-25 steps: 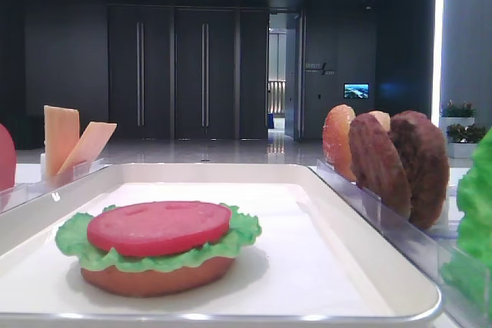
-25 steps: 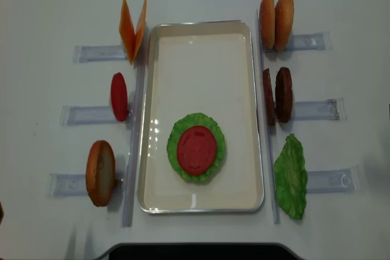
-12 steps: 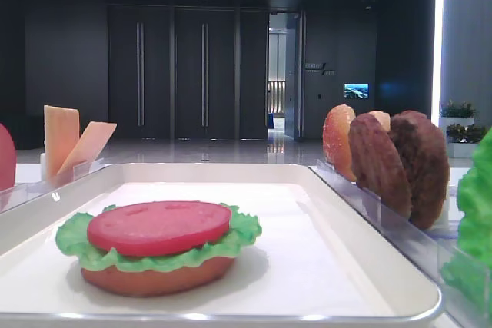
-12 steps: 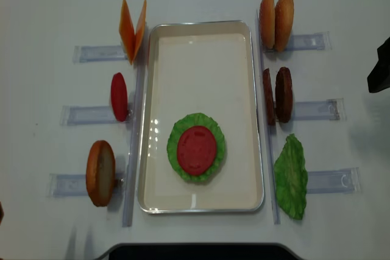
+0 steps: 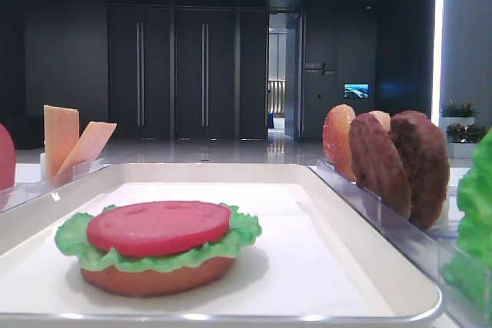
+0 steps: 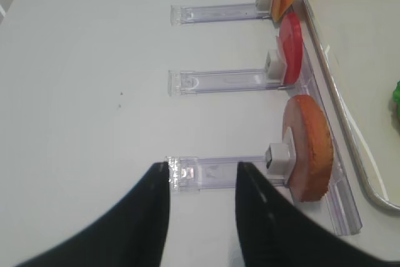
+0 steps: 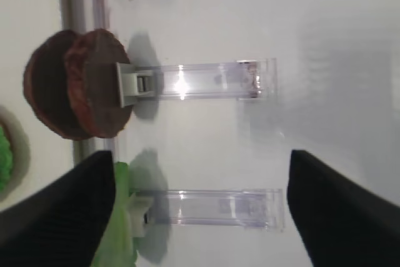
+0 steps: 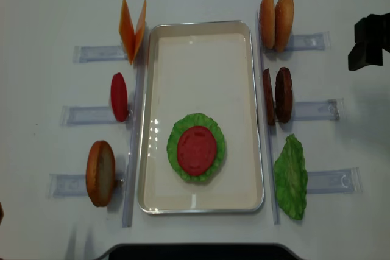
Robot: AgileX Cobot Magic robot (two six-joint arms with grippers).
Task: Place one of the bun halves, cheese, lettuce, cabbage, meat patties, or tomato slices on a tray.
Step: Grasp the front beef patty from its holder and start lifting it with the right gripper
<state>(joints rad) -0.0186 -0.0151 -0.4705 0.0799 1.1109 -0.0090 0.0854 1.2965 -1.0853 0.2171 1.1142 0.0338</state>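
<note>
Burger build looks roughly half done: on the tray (image 8: 201, 38) there's a reddish-brown bun half (image 5: 157, 276) at the bottom, lettuce (image 8: 175, 140) on that, and a tomato slice (image 8: 197, 149) on top, sitting toward the near end of the tray; nothing else stacked yet.

Judging from that, what's left is a patty, cheese and a top bun, all parked in the clear racks on the bench (image 8: 55, 4); the two meat patties (image 8: 277, 95) stand on edge just right of the tray, two orange-tan bun halves (image 8: 275, 21) further back on the same side, a spare lettuce leaf (image 8: 290, 176) toward the front; on the left side there are the cheese slices (image 8: 132, 30), a spare tomato slice (image 8: 119, 96) and another bun half (image 8: 100, 172).

Fingers: the right gripper (image 7: 200, 204) has its fingers spread wide with nothing between them, hovering over the bench above the patty and lettuce racks, touching nothing; in the overhead view the arm only pokes in at the right edge, well apart from the patties. Left gripper (image 6: 203, 207) hangs over the end of the near bun rack, holding nothing; its fingers are parted, a narrower gap than the right's.
</note>
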